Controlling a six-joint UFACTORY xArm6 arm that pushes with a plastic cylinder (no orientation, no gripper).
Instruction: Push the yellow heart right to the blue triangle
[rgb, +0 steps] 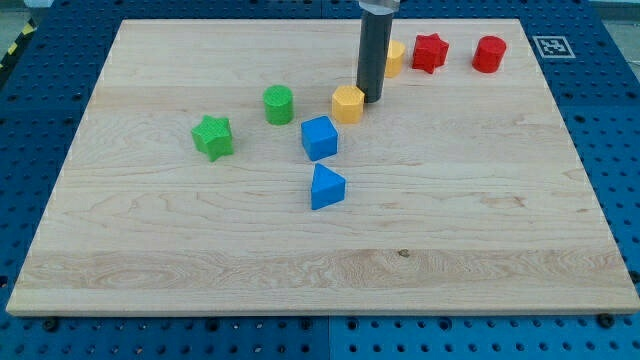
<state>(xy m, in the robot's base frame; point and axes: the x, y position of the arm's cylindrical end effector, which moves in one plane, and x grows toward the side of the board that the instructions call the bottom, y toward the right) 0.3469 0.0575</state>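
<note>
a: where is the yellow heart?

b: i think it is the yellow block (347, 103) half hidden behind the rod, near the top middle of the frame. its shape is hard to make out, so "heart" is my guess. my tip (372, 99) sits just beside the yellow hexagon, on its right side, and looks like it touches.

a: and the blue triangle?

b: the blue triangle (326, 187) is near the middle of the frame, below the yellow block and a bit to the left. the blue cube (319, 137) sits between them.

a: so which way must the push go?

b: down the frame, toward the triangle's right side. my tip is below the yellow heart now, so a push from here would send it up the frame. i think the tip needs to get above it first. the blue cube is close to the path and could get bumped.

a: are the jaws open or shut?

b: there are no jaws. the arm ends in a plain dark rod.

a: what is hard to see?

b: the block (394, 57) i take for the heart is half hidden behind the rod, so i cannot tell its shape. the rod's top is cut off at the frame's edge.

a: what else is there?

b: a red star (430, 52) and a red cylinder (489, 54) at the upper right, a green cylinder (278, 104) and a green star (212, 137) on the left.
</note>
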